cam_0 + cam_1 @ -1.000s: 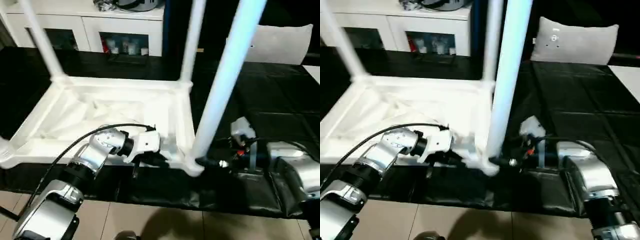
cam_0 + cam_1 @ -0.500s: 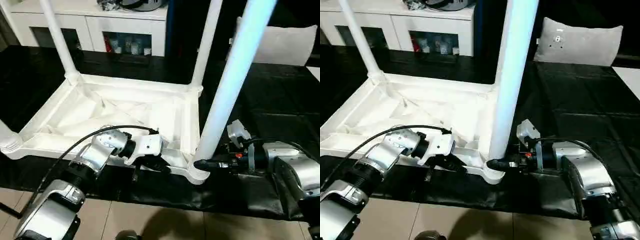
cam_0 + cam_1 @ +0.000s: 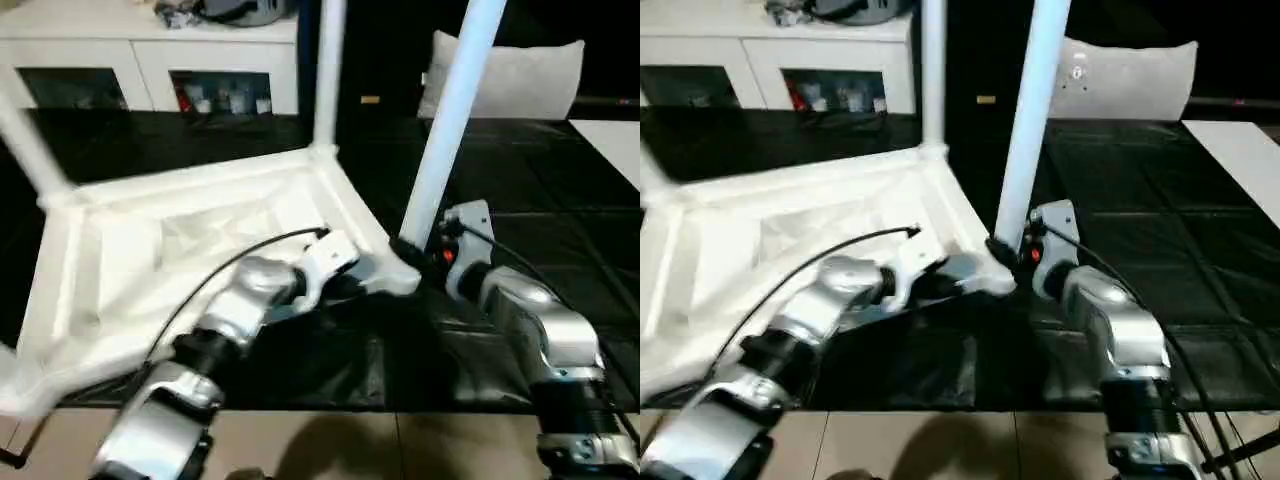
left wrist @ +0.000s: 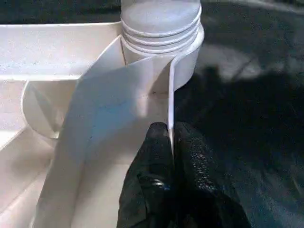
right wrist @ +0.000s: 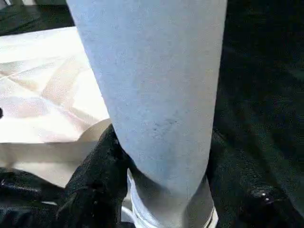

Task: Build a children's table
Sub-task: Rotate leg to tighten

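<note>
Compared with one second ago, the tabletop (image 3: 180, 250) is turned on the black worktop (image 3: 540, 200), its near corner swung away. The left gripper (image 4: 171, 142) is closed on the tabletop's rim wall. The right gripper (image 5: 156, 190) clasps the near leg (image 3: 450, 110) at its socket. Three upright legs are visible.
</note>
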